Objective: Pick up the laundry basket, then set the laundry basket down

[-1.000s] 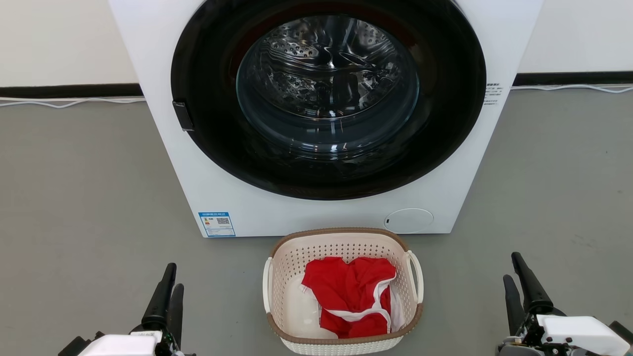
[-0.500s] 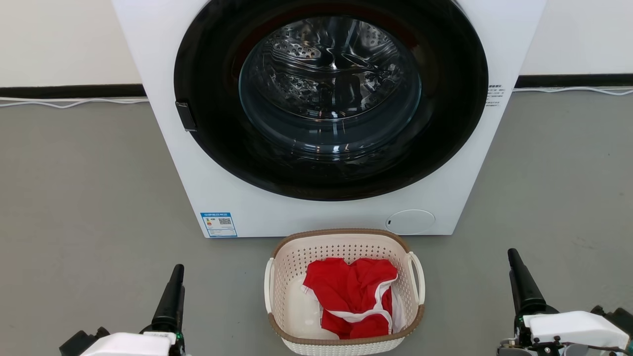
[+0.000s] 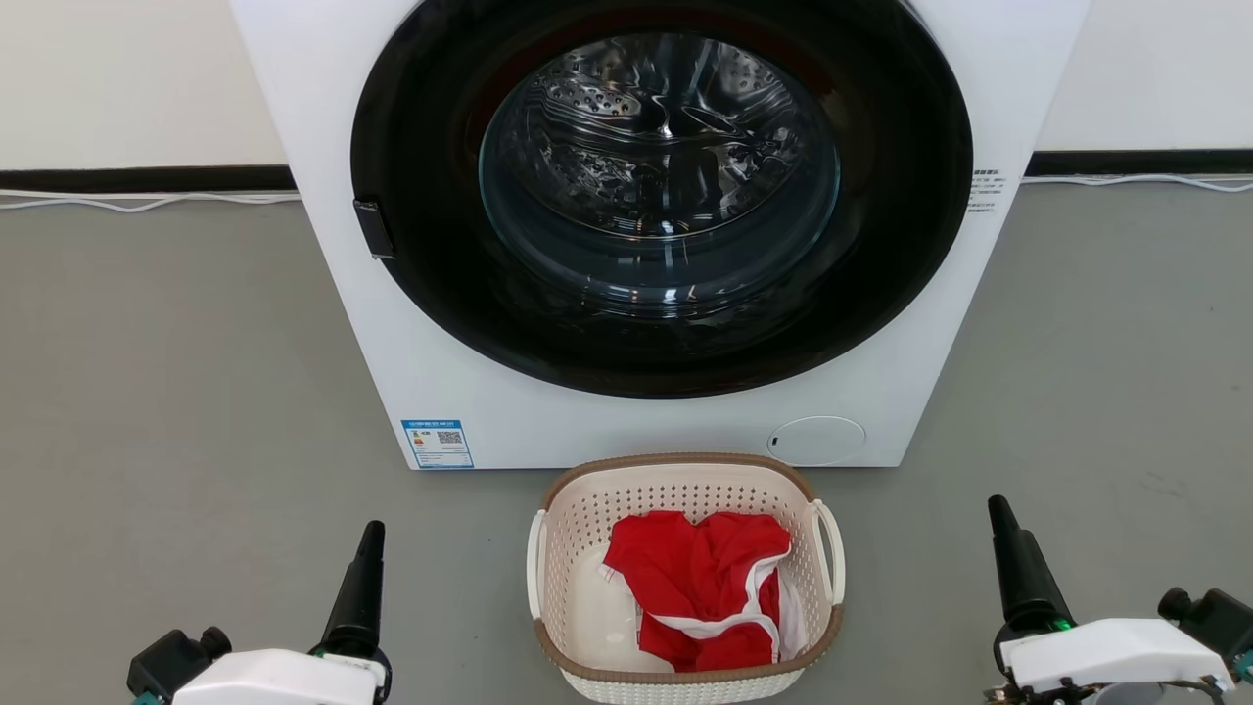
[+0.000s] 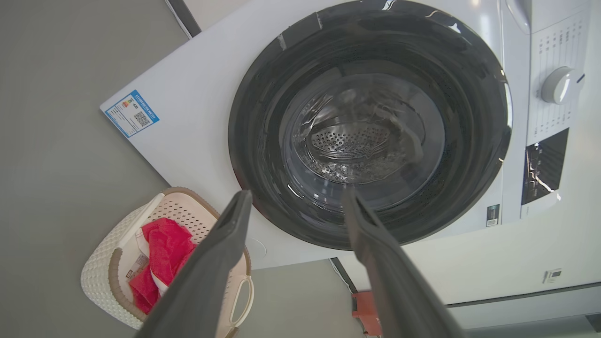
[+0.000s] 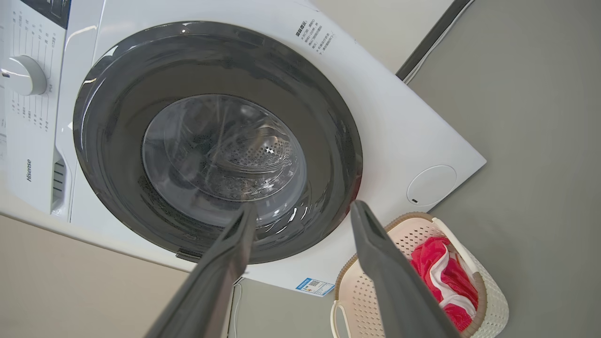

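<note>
Basket [image 3: 570, 548], cream with brown rim: on floor [image 3: 147, 392] just before washer [image 3: 881, 392], red cloth [image 3: 700, 578] inside, untouched. Left gripper [image 3: 371, 537] and right gripper [image 3: 998, 511]: low on either side of basket, well apart from it, pointing toward washer. Wrist views show each pair of fingers [image 4: 235, 220] parted, holding nothing. Change since a second ago: both wrists rolled, so fingers then side by side in head view now line up as one; basket unmoved.

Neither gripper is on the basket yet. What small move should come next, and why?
Probably bring both inward and down to the basket handles: the left gripper and right gripper are open, well out to either side, touching nothing.
</note>
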Controlling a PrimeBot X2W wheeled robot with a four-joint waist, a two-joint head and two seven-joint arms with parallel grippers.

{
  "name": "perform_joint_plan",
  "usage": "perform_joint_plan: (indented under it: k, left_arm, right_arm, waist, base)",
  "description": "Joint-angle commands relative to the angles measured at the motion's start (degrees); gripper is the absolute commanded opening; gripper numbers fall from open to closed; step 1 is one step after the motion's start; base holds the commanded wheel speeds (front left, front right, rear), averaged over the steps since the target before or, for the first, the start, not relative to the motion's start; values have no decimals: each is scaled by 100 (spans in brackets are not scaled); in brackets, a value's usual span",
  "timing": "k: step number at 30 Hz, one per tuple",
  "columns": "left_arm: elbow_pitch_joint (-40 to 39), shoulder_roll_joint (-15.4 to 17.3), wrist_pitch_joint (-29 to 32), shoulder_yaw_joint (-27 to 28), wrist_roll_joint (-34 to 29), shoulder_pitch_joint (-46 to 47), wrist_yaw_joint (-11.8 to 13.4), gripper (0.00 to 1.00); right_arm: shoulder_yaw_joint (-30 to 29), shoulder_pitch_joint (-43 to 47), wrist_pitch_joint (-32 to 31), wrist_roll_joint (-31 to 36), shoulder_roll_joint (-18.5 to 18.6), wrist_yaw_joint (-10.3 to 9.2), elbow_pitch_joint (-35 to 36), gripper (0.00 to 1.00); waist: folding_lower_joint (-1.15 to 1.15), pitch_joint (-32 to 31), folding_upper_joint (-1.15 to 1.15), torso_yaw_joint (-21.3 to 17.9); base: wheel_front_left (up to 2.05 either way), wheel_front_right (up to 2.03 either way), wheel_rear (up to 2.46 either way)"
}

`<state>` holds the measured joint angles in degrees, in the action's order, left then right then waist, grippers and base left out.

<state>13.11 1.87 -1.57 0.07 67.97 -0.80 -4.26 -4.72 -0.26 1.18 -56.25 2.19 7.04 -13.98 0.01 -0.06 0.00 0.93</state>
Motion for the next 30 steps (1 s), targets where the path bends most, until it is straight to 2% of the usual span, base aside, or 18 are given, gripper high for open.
perform_joint_plan:
  k: [1, 9, 30]
  left_arm:
    - [-194, 53, -64, 44, -229, 78, 17, 100]
    - [-219, 58, -198, 13, -1022, 58, -5, 100]
    - [-388, 70, -534, -76, -2405, -46, 23, 100]
  right_arm:
    - [84, -147, 101, 277, 48, 19, 185, 100]
    - [110, -171, 235, 1084, 50, 22, 153, 100]
    - [146, -127, 572, 2577, 56, 29, 22, 100]
  waist:
    - [-1, 2, 0, 5]
    - [-1, -3, 0, 47]
    - [-1, -15, 0, 82]
  base:
    - [0, 0, 0]
    - [0, 0, 0]
    - [0, 0, 0]
